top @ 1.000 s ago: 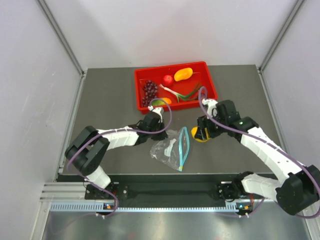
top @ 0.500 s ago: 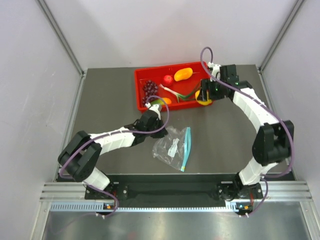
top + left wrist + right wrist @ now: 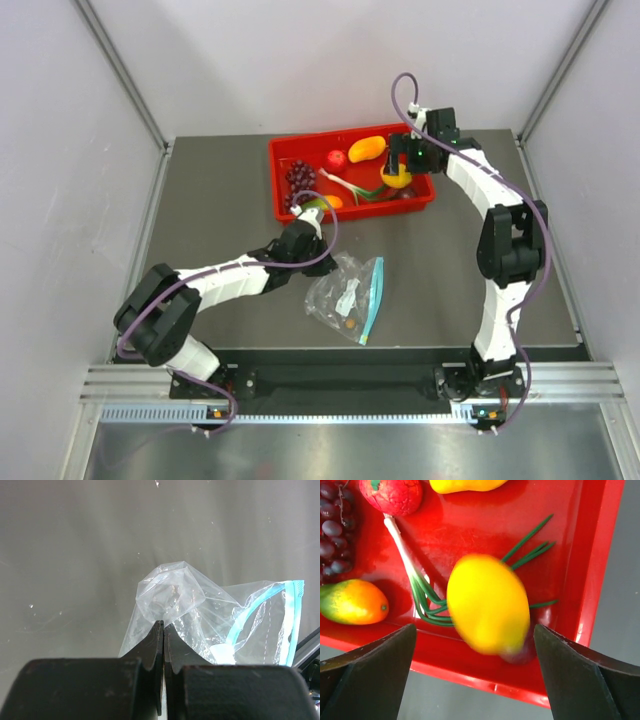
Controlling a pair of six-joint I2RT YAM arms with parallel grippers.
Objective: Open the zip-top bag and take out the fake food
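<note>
The clear zip-top bag lies crumpled on the grey table, its teal zip strip gaping open. My left gripper is shut on the bag's upper corner. My right gripper hangs open over the right end of the red tray. The yellow lemon is blurred and loose between the wide-apart fingers, touching neither. A dark maroon piece lies under it in the tray. The orange-yellow mango rests at the tray's far side.
The tray also holds a purple grape bunch, a red ball, a spring onion and a small orange-green fruit. Grey walls stand on both sides of the table.
My right gripper carried the lemon from beside the bag up over the tray, then opened and let it go. The left gripper kept its pinch while the bag shifted slightly.
</note>
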